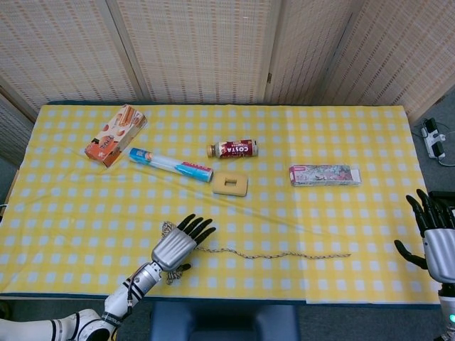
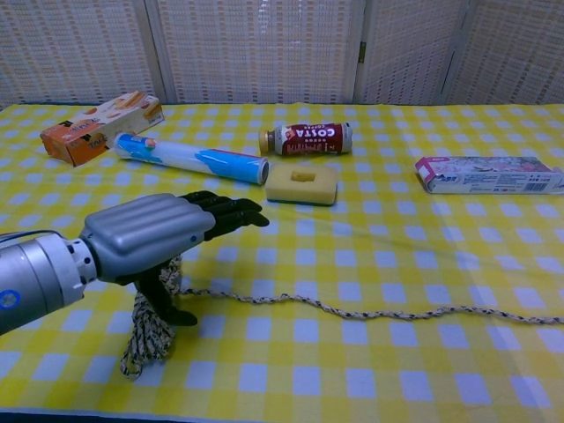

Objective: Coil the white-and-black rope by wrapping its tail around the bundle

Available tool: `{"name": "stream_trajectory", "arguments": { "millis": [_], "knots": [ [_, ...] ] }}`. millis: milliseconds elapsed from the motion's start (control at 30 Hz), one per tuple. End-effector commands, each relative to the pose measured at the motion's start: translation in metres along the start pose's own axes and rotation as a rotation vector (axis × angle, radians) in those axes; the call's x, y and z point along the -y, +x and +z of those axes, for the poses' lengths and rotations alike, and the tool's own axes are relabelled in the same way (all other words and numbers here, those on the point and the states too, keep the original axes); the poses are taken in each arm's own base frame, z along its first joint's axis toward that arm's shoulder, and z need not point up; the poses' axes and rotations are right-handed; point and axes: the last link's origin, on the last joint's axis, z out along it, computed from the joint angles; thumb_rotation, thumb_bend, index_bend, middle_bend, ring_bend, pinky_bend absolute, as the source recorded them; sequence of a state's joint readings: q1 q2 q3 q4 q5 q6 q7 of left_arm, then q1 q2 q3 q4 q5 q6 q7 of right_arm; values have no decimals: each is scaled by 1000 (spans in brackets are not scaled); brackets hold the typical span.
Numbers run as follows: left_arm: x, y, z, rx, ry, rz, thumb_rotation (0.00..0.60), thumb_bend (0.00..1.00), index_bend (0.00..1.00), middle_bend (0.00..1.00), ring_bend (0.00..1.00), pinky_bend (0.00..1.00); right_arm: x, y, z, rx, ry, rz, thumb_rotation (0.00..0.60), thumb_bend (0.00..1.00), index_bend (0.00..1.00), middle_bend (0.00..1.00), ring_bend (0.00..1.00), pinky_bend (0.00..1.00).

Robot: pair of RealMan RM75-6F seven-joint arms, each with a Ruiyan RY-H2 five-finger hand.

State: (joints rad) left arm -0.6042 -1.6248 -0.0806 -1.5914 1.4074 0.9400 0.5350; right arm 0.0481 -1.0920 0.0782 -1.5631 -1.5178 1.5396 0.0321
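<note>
The white-and-black rope bundle (image 2: 150,330) lies near the table's front edge, partly covered by my left hand (image 2: 163,233) in the chest view. In the head view only its ends show around my left hand (image 1: 178,245). That hand hovers over the bundle with fingers stretched forward and thumb reaching down beside it, holding nothing. The rope's tail (image 1: 277,254) runs right along the cloth, also seen as the tail (image 2: 370,310) in the chest view. My right hand (image 1: 435,238) is at the far right edge, fingers spread, empty.
On the yellow checked table (image 1: 334,213) lie an orange snack box (image 1: 115,133), a blue-and-white tube (image 1: 170,164), a Costa bottle (image 1: 233,149), a yellow sponge (image 1: 230,183) and a flat patterned box (image 1: 324,175), all behind the rope.
</note>
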Motion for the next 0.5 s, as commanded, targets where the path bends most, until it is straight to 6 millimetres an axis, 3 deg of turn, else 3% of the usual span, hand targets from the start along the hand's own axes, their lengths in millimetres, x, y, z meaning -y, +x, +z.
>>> {"name": "stream_trajectory", "arguments": {
  "millis": [33, 233, 500],
  "knots": [
    [-1, -8, -2, 17, 33, 18, 600, 165, 7, 1, 0, 0, 0, -1, 0, 3, 0, 2, 600, 290, 0, 23, 87, 58],
    [5, -15, -6, 5, 93, 112, 600, 165, 0, 0, 0, 0, 1, -3, 1, 8, 7, 9, 600, 290, 0, 22, 86, 58],
    [31, -11, -26, 12, 224, 171, 600, 166, 0, 0, 0, 0, 1, -2, 2, 4, 12, 11, 600, 290, 0, 22, 86, 58]
  ]
}}
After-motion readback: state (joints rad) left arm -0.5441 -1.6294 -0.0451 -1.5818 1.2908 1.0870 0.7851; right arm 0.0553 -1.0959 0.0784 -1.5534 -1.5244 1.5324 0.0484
